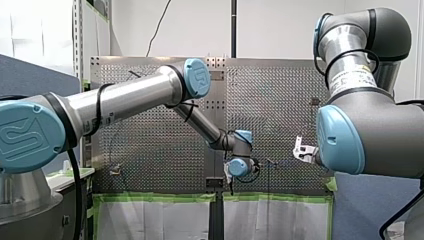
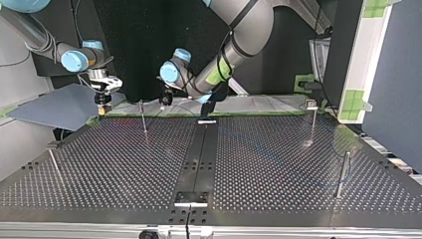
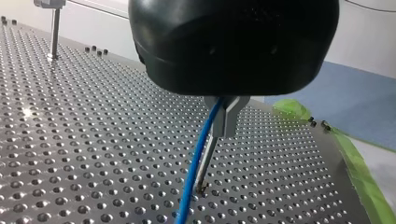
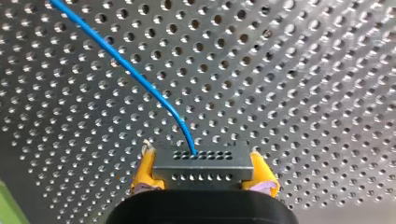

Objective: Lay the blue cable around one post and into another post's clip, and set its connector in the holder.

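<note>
My right gripper [image 4: 204, 173] clamps the connector [image 4: 203, 161], the cable [image 4: 126, 67] trailing ahead from it toward my left gripper [image 3: 225, 114], which pinches it just beside an upright post [image 3: 207, 163].

Both arms low at the table's taped edge, right of the middle.

My left arm [image 1: 125, 97] comes in from the left, bends at a blue-capped elbow and drops to its wrist. My left gripper [image 1: 231, 185] hangs dark and narrow beneath it, just above the green tape [image 1: 160, 198] along that edge and just beside the black strip [image 1: 216, 212] at the table's middle. My right arm [image 1: 370, 130] fills the right side. My right gripper [image 1: 303, 150] shows only as a pale piece poking past the arm's blue cap, over the right half of the perforated table [image 1: 150, 145]. A small post [image 1: 116, 170] stands near the taped edge at the left. A second post [image 1: 314, 101] stands close to the right edge.
</note>
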Robot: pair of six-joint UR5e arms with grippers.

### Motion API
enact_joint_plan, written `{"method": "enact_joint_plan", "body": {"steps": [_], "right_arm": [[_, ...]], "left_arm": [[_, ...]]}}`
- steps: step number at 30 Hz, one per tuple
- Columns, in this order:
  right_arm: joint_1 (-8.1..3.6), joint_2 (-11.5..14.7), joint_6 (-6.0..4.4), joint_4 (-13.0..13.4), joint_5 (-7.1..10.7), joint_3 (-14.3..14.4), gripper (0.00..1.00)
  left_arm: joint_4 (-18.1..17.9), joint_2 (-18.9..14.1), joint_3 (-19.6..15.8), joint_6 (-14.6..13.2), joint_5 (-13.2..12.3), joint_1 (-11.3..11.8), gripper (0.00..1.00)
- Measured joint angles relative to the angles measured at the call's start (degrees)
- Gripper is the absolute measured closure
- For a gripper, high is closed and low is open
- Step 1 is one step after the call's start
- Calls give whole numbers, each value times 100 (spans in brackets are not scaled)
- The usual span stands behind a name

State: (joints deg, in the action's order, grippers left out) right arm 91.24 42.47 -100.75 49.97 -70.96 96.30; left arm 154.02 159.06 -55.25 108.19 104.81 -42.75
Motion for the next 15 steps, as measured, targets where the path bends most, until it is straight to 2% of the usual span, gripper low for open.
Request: {"method": "enact_joint_plan", "body": {"steps": [8, 15], "right_arm": [[0, -26, -65, 100, 8, -4, 100], [20, -214, -39, 83, 18, -111, 100]], "left_arm": [[347, 225, 364, 42, -142, 33, 100], [458, 243, 474, 77, -214, 78, 100]]}}
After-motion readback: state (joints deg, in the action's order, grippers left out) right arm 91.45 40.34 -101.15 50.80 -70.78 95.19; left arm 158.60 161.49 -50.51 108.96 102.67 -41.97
